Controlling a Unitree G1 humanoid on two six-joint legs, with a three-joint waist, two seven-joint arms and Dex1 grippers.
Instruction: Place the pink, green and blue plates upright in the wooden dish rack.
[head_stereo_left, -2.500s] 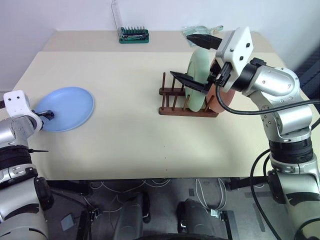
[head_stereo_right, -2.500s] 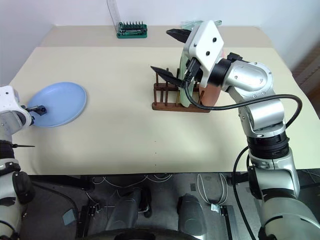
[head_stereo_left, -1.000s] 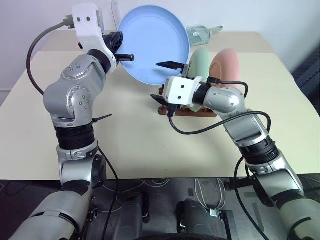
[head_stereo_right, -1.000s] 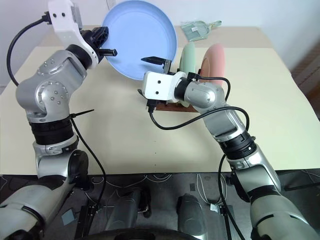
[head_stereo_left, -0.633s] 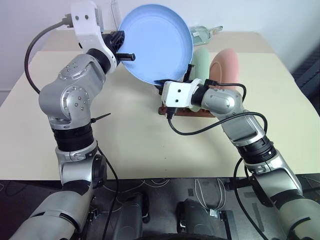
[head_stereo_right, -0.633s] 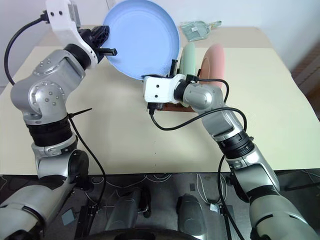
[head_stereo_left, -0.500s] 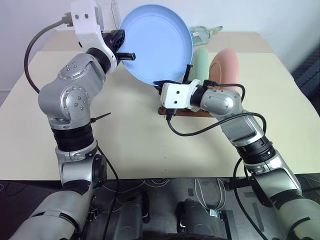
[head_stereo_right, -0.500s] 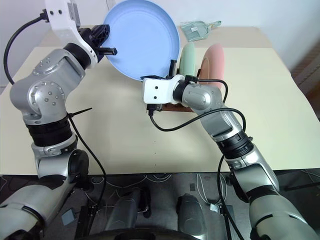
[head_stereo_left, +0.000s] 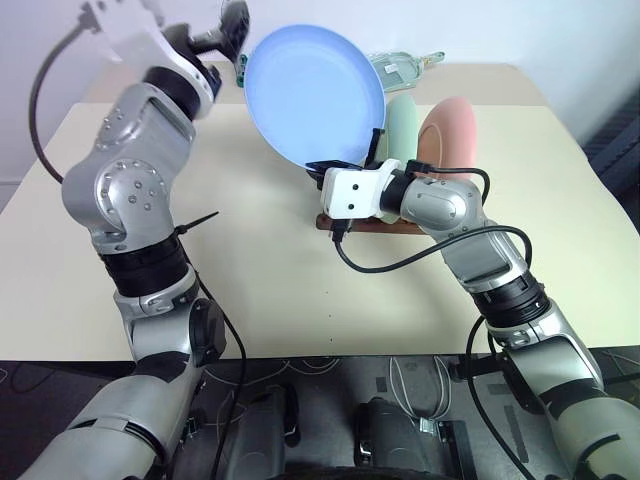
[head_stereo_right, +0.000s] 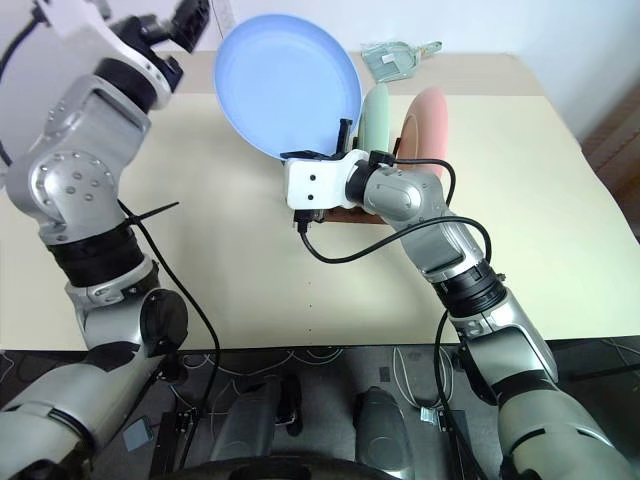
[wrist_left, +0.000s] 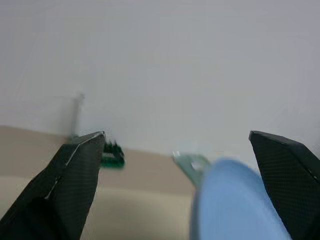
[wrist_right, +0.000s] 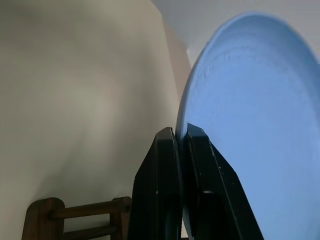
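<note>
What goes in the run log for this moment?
blue plate: held upright above table, handed over | right claw: shut on its lower rim | left claw: open, clear | green plate, pink plate: upright in dish rack

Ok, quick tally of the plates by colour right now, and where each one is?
Blue plate: 1, held up above the table, pinched at its lower rim by the right gripper
Green plate: 1, upright in the wooden dish rack
Pink plate: 1, upright in the rack beside the green one
Total: 3 plates
</note>
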